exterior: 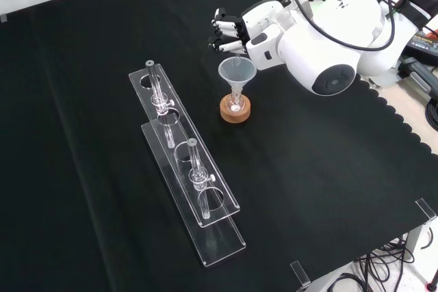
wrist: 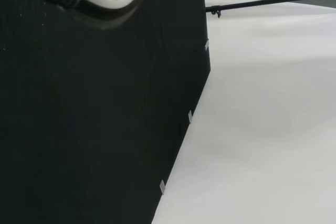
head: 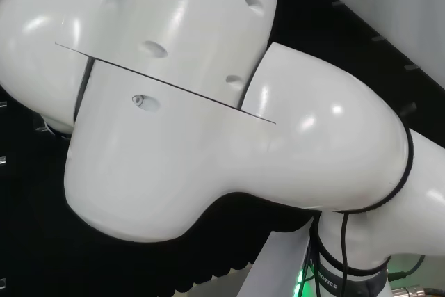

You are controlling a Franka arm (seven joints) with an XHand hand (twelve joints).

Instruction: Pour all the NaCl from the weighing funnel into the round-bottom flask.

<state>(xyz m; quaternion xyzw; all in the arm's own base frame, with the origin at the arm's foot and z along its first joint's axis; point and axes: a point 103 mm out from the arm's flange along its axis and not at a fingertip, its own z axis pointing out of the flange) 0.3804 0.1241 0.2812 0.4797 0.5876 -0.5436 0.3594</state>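
Looking down in the front view, you had the robot hand [exterior: 231, 34] in the upper middle of the frame, just above and slightly left of a clear funnel [exterior: 237, 73] whose stem ran straight down into a vessel seated on a cork ring [exterior: 235, 109]. That vessel I took for the round-bottom flask [exterior: 236, 104], though its glass was too faint to trace. The fingers [exterior: 220, 30] were curled, but whether they pinched anything clear — the weighing funnel, say — you could not tell from these views. No salt could be made out anywhere.

The relation your next move turned on was this: the funnel's mouth lay directly below and a touch right of the fingertips in the frame, its long axis upright, so anything tipped from the robot hand would have had to fall into that mouth and not past its rim.

To the left and lower in the frame stood one long clear two-tier rack, carrying two slim glass pieces [exterior: 197, 177] — well apart from the flask on the black surface [exterior: 342, 182]. I judged the pour either in progress or about to begin.
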